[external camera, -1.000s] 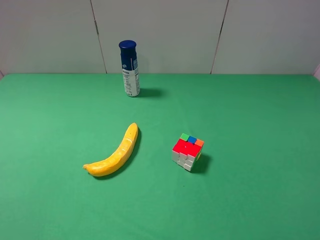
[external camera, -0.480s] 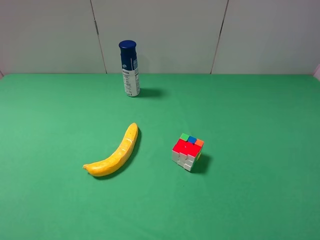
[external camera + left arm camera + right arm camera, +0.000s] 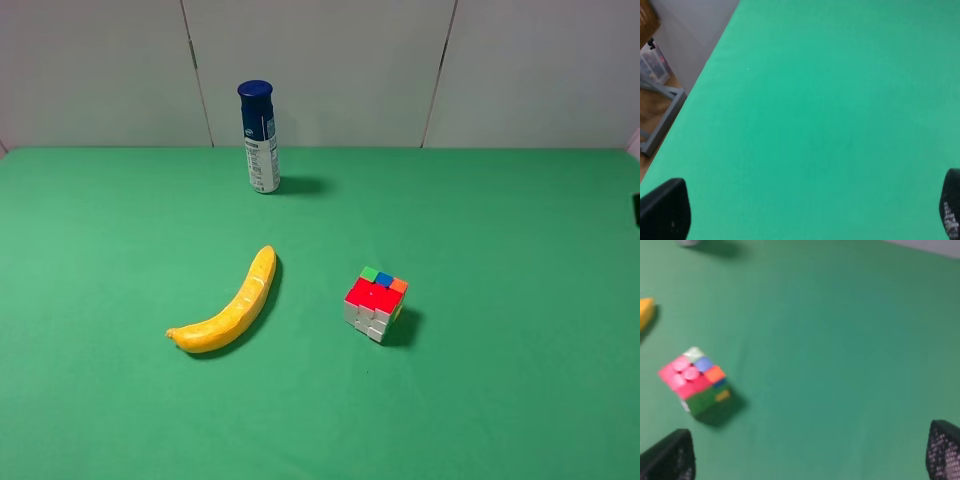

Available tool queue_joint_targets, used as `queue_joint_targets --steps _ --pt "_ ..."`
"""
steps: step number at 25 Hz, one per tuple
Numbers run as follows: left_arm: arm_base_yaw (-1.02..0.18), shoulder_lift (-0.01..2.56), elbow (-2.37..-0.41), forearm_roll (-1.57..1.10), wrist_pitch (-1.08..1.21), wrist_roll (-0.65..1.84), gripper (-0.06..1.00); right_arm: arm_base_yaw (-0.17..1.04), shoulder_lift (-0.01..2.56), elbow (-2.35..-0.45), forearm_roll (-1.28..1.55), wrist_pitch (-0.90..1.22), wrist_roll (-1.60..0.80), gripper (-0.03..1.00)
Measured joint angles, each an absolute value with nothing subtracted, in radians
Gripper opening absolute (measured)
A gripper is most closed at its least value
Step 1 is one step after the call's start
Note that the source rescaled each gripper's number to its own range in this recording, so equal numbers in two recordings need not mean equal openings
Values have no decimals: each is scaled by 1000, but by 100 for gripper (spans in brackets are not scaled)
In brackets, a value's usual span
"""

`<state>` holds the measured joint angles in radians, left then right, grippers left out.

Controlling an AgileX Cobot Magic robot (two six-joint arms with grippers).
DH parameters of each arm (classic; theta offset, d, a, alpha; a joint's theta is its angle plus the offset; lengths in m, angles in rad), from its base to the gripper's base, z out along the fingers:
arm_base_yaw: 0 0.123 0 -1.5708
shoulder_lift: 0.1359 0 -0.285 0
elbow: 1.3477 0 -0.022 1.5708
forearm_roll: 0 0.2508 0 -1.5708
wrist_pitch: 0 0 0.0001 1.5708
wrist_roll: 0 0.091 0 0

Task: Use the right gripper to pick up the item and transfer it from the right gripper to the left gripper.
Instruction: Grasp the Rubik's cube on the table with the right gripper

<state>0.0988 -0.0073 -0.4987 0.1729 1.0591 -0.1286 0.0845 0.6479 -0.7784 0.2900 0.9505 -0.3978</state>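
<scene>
The item, a small puzzle cube (image 3: pixel 376 303) with a mostly red top and white sides, rests on the green table just right of centre. The right wrist view shows the cube (image 3: pixel 695 385) ahead and off to one side of my right gripper (image 3: pixel 807 457), whose black fingertips (image 3: pixel 945 450) stand wide apart with nothing between them. Only a dark sliver of the right arm (image 3: pixel 637 208) shows at the right edge of the high view. My left gripper (image 3: pixel 807 215) is open over bare green cloth, with nothing between its fingertips (image 3: pixel 665 210), and it is outside the high view.
A yellow banana (image 3: pixel 225 305) lies left of the cube. A blue-capped bottle (image 3: pixel 259 137) stands upright near the back wall. The left wrist view shows the table's edge (image 3: pixel 705 75) with floor and a grey frame (image 3: pixel 662 112) beyond it.
A dark sliver of the right arm has come into the high view at its right edge. Cube, banana and bottle have not moved.
</scene>
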Motion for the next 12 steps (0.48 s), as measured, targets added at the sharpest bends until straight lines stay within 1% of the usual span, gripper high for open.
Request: queue_joint_targets --steps 6,12 --pt "99 -7 -499 173 1059 -129 100 330 877 -829 249 928 -413 100" --pt "99 -7 -499 173 1059 -129 100 517 1122 -865 220 881 -442 100"
